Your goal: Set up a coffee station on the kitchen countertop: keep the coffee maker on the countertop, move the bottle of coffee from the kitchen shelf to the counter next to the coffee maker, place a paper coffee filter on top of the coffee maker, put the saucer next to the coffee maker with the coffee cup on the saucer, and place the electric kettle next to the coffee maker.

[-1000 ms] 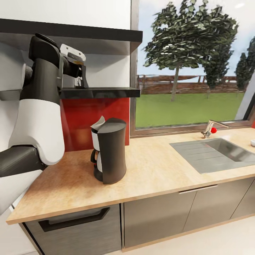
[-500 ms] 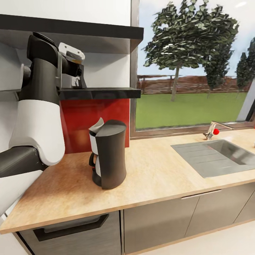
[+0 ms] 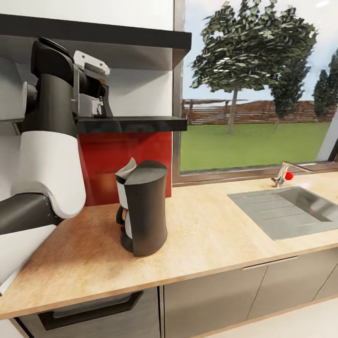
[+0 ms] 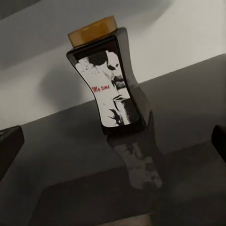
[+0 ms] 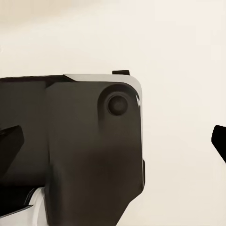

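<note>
The coffee bottle (image 4: 106,77) is dark with a gold lid and a black-and-white label. It stands upright on the black kitchen shelf (image 3: 136,123). My left gripper (image 4: 115,142) is open and level with the bottle, which stands ahead of the fingertips and apart from them. In the head view the left gripper (image 3: 100,101) reaches over the shelf from my raised left arm. The dark coffee maker (image 3: 144,209) stands on the wooden countertop (image 3: 211,225), and a white paper filter (image 3: 126,170) sticks up at its top. My right gripper (image 5: 113,143) is open and holds nothing.
A steel sink (image 3: 291,209) with a faucet (image 3: 285,173) is set into the counter at the right, under a big window. A red backsplash (image 3: 122,159) lies behind the coffee maker. An upper shelf board (image 3: 117,35) hangs close above the left gripper. Dark cabinet fronts run below the counter.
The head camera has shifted, so the whole picture has slid a little. Relative to the shelf, my left gripper has edged slightly further in over it.
</note>
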Controlling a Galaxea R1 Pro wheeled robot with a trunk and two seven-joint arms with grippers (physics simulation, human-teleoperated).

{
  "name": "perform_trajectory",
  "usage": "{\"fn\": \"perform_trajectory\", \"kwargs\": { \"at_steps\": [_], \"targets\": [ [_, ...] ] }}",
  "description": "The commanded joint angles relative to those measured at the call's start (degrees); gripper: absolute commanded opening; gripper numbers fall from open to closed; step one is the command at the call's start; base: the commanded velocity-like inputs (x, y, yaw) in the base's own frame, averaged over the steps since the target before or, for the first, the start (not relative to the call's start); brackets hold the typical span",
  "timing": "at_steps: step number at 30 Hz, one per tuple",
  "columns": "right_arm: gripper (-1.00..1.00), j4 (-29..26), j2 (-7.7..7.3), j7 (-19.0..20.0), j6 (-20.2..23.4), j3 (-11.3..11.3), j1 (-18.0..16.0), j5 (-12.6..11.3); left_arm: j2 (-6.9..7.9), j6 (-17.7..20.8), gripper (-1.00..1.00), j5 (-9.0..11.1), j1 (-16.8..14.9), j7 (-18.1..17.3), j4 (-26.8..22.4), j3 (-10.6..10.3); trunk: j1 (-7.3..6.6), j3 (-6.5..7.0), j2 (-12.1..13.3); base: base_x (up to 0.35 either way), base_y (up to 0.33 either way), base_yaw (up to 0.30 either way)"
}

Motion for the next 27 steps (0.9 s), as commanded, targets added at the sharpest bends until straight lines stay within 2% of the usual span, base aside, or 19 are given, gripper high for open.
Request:
{"fn": "perform_trajectory", "kwargs": {
  "at_steps": [1,6,7,9,10,12,16,18,23,27],
  "targets": [
    [1.00,0.05,0.03,0.02,-0.21,-0.30,-0.01,0.04,-0.05,0.01,1.00,-0.67,-0.19,-0.57,0.34,0.17,0.02,-0.02,-0.04,0.016,0.000,0.000],
    [1.00,0.13,0.03,0.00,-0.21,-0.30,-0.01,0.04,-0.03,0.01,1.00,-0.40,-3.39,2.46,6.37,0.63,0.02,-0.02,-0.04,0.003,0.000,0.000],
    [1.00,0.13,0.02,-0.01,-0.21,-0.30,-0.01,0.04,-0.06,0.01,1.00,-0.29,-3.86,3.71,7.36,1.34,0.02,-0.02,-0.04,0.000,0.000,0.000],
    [1.00,0.16,0.01,-0.01,-0.21,-0.30,-0.01,0.04,-0.11,-0.05,1.00,-0.05,-5.11,6.86,8.99,5.44,0.02,-0.02,-0.04,0.000,0.000,0.000],
    [1.00,0.18,0.01,-0.02,-0.21,-0.30,-0.01,0.04,-0.11,-0.06,1.00,-0.02,-5.44,7.71,9.44,6.68,0.02,-0.02,-0.04,0.000,0.000,0.000],
    [1.00,0.19,0.01,-0.02,-0.21,-0.30,-0.01,0.04,-0.13,-0.07,1.00,0.02,-5.61,8.43,10.08,7.37,0.02,-0.02,-0.04,0.000,0.000,0.000],
    [1.00,0.21,0.03,-0.02,-0.21,-0.30,-0.01,0.04,-0.20,-0.13,1.00,0.10,-5.75,9.32,11.16,7.91,0.02,-0.02,-0.04,0.000,0.000,0.000],
    [1.00,0.17,0.03,-0.02,-0.22,-0.30,-0.01,0.04,-0.80,-0.20,1.00,0.26,-5.23,9.62,11.52,8.13,0.02,-0.02,-0.04,0.000,0.000,0.000],
    [1.00,0.14,0.00,-0.02,-0.27,-0.30,-0.01,0.04,-1.54,-0.37,1.00,2.51,-4.77,9.75,11.46,8.12,0.02,-0.02,-0.04,0.000,0.000,0.000],
    [1.00,0.14,-0.02,0.00,-0.28,-0.30,-0.01,0.04,-1.58,-0.56,1.00,3.02,-4.59,10.46,11.17,8.11,0.02,-0.02,-0.04,0.000,0.000,0.000]
  ]
}}
